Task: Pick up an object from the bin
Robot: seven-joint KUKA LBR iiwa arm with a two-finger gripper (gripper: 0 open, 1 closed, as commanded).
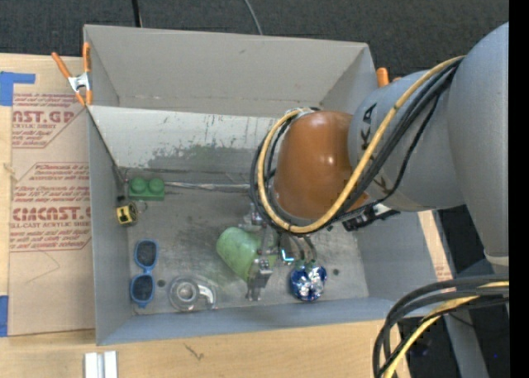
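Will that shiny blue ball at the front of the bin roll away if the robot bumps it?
Probably yes: the blue ball looks round and sits on the flat bin floor, so a nudge would likely send it rolling. Its glossy surface may be slippery to pinch. It looks small, so it is likely light.

Matt scuffed metal bin [223, 70] w/ plastic green cup [235, 251] & glossy blue ball [307, 283].
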